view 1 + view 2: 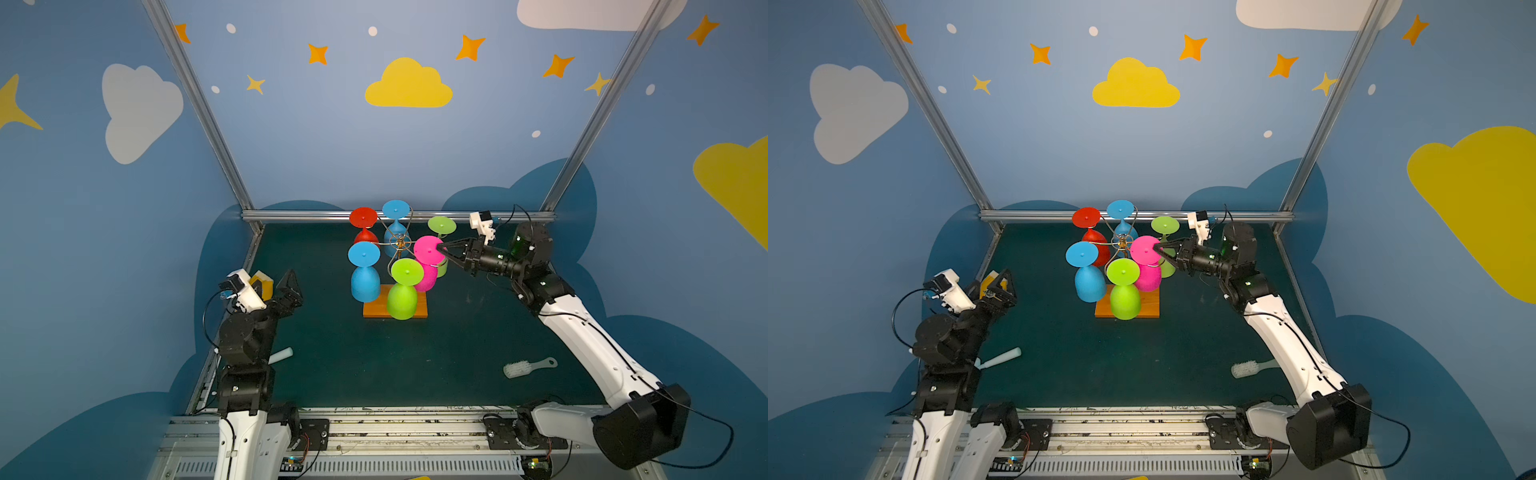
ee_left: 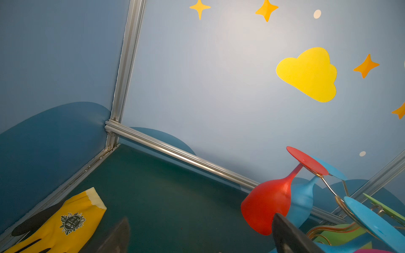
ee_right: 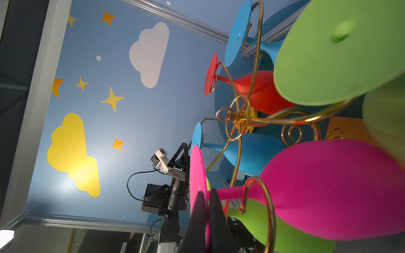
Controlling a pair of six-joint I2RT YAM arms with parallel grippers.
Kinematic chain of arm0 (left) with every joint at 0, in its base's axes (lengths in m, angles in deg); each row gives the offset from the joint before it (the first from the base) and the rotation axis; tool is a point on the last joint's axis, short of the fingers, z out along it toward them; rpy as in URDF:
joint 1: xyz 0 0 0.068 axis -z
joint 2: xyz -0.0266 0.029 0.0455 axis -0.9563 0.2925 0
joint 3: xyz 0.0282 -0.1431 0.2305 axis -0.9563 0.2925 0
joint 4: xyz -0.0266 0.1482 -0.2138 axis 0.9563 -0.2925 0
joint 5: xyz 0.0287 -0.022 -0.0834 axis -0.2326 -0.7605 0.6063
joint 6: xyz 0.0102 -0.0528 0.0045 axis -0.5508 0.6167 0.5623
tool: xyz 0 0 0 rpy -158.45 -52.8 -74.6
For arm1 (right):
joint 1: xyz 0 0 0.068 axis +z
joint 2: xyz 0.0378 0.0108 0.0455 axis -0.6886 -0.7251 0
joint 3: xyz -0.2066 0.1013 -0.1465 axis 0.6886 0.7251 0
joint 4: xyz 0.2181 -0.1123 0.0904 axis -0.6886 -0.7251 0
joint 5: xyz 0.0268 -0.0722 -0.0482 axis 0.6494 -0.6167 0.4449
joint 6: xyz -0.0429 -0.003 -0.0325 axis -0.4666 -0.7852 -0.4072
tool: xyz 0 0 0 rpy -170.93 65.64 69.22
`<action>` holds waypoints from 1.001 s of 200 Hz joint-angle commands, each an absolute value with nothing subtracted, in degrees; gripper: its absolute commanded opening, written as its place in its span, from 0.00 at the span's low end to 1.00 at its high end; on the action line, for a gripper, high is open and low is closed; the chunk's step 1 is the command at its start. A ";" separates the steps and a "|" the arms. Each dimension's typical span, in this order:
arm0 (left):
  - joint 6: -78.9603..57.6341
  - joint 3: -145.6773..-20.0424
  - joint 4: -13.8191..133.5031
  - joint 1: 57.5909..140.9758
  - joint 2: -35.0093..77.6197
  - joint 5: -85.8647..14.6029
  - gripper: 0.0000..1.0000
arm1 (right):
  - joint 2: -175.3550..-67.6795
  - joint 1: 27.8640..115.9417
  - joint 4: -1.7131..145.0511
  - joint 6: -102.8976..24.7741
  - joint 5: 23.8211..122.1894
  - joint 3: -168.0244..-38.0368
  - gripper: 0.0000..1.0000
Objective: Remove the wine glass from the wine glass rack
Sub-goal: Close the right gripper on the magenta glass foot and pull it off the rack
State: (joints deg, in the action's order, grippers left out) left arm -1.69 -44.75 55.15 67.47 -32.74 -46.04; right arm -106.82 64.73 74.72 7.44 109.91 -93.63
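Nearest the camera head, a white brush point(image 1: 528, 368) lay on the green table point(image 1: 457, 345) at the right, and a pale tube point(image 1: 1000, 358) at the left. Behind the tube, the left gripper point(image 2: 201, 219) stood spread wide and empty, just beside a yellow glove point(image 2: 65, 223). In the middle stood the wine glass rack point(image 1: 419, 306), with a green glass point(image 1: 402, 299) and a blue glass point(image 1: 365, 282) hanging upside down on its near arms. The pink wine glass point(image 1: 428, 249) hung on the rack's right side, its stem inside a gold curl. The right gripper point(image 3: 207, 219) was clenched on the rim of the pink wine glass's foot, reaching in from the right. Farther back hung a red glass point(image 1: 363, 218), a second blue glass point(image 1: 395, 210) and a second green glass point(image 1: 441, 225).
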 commanded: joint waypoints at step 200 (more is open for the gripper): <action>-1.99 -44.52 55.62 67.11 -33.33 -46.51 0.99 | -100.85 54.81 79.51 9.43 103.65 -87.39 0.00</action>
State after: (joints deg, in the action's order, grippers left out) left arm -1.71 -44.70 55.15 67.37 -32.83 -46.28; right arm -105.22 56.27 78.94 10.53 103.97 -88.67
